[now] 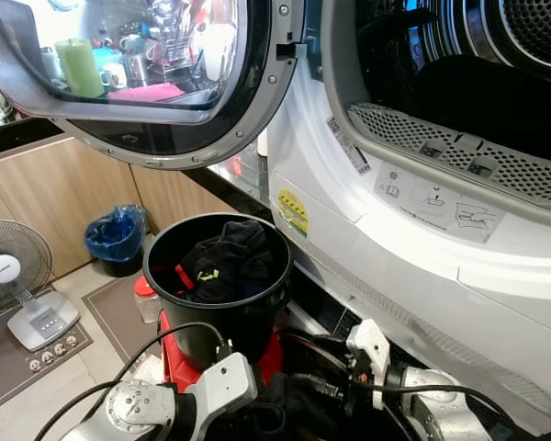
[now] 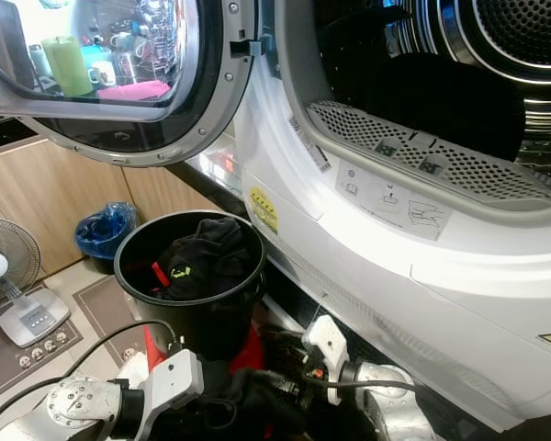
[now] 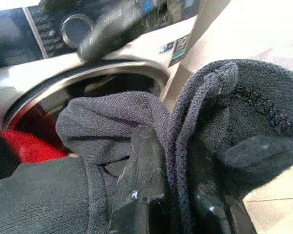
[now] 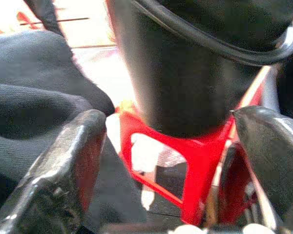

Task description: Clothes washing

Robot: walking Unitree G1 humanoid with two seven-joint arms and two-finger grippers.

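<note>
A dark grey knit garment (image 3: 136,122) is clamped between the closed fingers of the left gripper (image 3: 178,195), low in front of the machines; its ribbed weave and a stitched hem are made out in the left wrist view. More dark clothes (image 1: 222,262), with a red strip and a yellow-green mark, are heaped in a black bucket (image 1: 216,317) set on a red stool (image 4: 185,165) beside the white dryer (image 1: 413,230). The right gripper (image 4: 161,161) is held wide open near the stool, with nothing gripped, dark cloth lying against one finger. The dryer door (image 1: 156,83) is swung open above. A fan (image 1: 14,276) and a blue-lined bin (image 1: 117,237) are seen on the floor.
</note>
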